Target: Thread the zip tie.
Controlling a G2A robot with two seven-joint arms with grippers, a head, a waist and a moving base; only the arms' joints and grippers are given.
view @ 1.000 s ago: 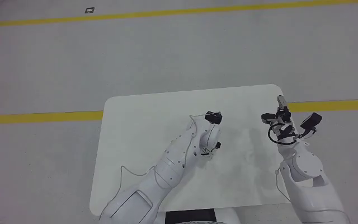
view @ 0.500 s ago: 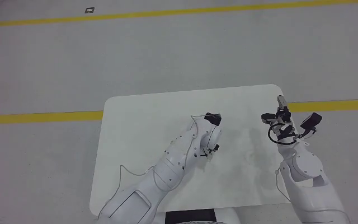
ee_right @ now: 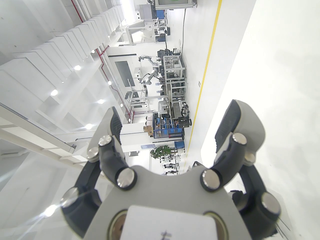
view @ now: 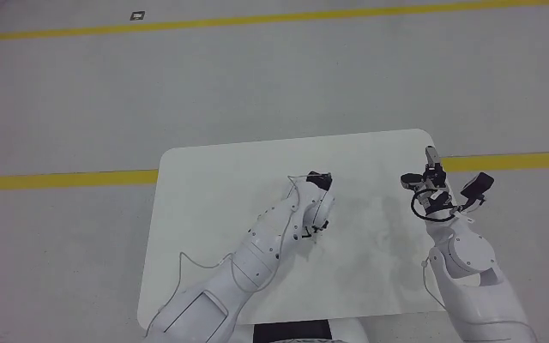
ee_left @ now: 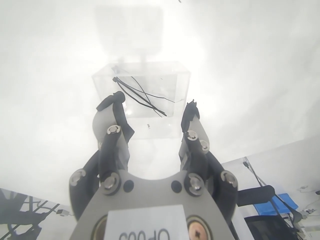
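The zip ties (ee_left: 140, 96) are seen in the centre of the left wrist view as thin black strips crossed over one another on the floor of a clear box (ee_left: 182, 86). The exact count cannot be told. At least 2 strips are distinguished, and 1 square head lies at the upper left of the bundle. No strip is seen looped through its own head.

The left gripper (ee_left: 155, 101) is positioned at the near side of the box, with the jaws spread apart and nothing between them. The bundle is framed by the 2 black fingertips but is not touched. The right gripper (ee_right: 173, 111) is likewise spread wide and empty, and it is pointed away from the table toward the room.

Progress is judged to be at the start: no tie is picked up, and no tail is fed into a head. 3 steps are judged to remain:
1. 1 tie is to be lifted out of the box.
2. The tie is to be held by both grippers.
3. The tail is to be passed through the head.

The table (view: 214, 189) is a white slab with rounded corners in the middle of the top view. The grey floor around it is crossed by 2 yellow lines (view: 257, 17). In the right wrist view, equipment racks (ee_right: 172, 76) are seen at the centre, ceiling lights (ee_right: 53, 92) at the left, and a potted plant (ee_right: 161, 151) below the centre.
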